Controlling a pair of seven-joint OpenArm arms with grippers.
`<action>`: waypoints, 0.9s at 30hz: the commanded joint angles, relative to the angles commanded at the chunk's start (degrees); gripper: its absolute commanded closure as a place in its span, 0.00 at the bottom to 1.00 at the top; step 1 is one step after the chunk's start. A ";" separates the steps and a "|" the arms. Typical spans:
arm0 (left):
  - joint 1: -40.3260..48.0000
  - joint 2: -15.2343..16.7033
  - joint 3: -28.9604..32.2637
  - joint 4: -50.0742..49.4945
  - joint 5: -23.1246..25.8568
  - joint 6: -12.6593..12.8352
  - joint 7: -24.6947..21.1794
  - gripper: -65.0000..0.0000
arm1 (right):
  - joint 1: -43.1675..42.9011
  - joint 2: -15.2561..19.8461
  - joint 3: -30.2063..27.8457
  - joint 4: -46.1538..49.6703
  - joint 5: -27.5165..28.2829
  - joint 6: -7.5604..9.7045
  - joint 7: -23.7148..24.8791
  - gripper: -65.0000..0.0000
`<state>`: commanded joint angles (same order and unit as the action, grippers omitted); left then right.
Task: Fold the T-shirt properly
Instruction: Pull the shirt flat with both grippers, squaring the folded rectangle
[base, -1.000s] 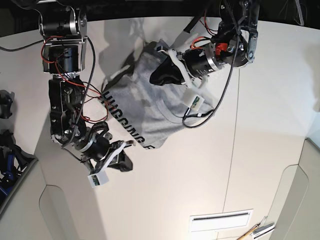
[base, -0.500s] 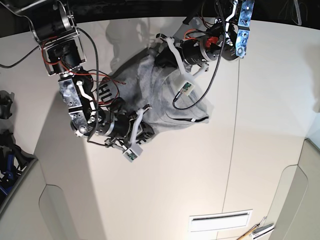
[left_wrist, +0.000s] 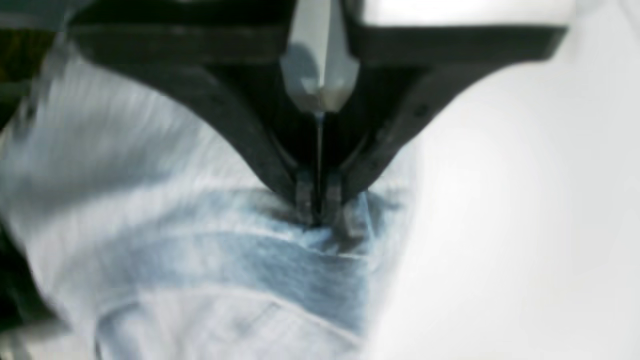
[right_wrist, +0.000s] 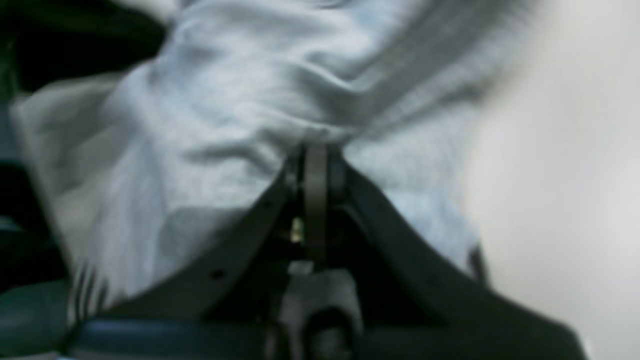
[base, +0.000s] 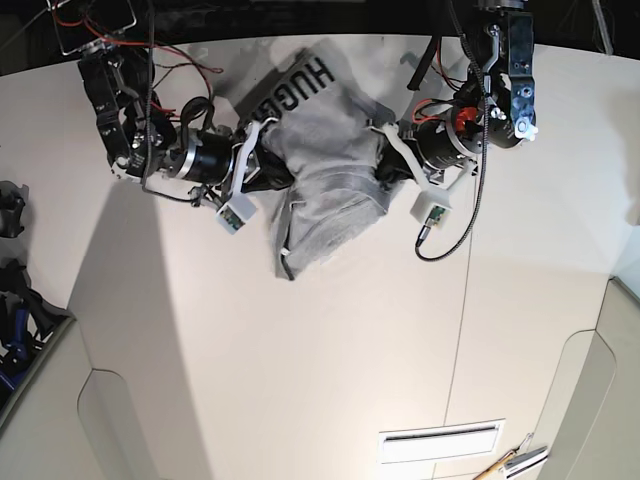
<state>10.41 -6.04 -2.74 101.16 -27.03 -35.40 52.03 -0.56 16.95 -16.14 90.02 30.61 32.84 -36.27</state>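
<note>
The grey T-shirt (base: 325, 170) is stretched between both arms above the white table, its lower part hanging in folds and black lettering showing at its upper edge. My left gripper (base: 385, 165) pinches the right side of the T-shirt; its fingers (left_wrist: 305, 197) are shut on a fold of the T-shirt (left_wrist: 210, 250). My right gripper (base: 268, 165) holds the left side of the cloth. In the right wrist view that gripper (right_wrist: 315, 155) is shut on the T-shirt (right_wrist: 225, 115), which drapes over it.
The white table (base: 300, 380) has a seam down its right half. A vent slot (base: 440, 443) and a tool (base: 510, 462) lie at the near right edge. Dark gear (base: 15, 300) sits off the table at the left.
The right gripper has swung toward the table's back edge with the T-shirt. The right gripper rose from the near left to the shirt's left side. The lettering now shows at the top.
</note>
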 joint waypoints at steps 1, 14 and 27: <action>-0.44 0.00 0.00 0.00 0.96 0.26 -0.22 0.97 | -1.31 0.00 0.00 1.11 0.00 -0.02 0.02 1.00; 0.39 -0.76 -2.29 7.17 0.81 1.79 -0.83 0.98 | -2.82 -3.32 12.22 4.39 2.89 0.00 -4.72 1.00; 14.51 -1.88 -6.60 13.05 -11.30 -1.73 0.72 0.98 | -7.37 -2.71 15.85 4.74 7.98 0.20 -8.52 1.00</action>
<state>24.93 -7.92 -9.34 114.21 -38.33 -37.12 52.75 -7.92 14.24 -0.30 94.76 38.59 33.04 -44.80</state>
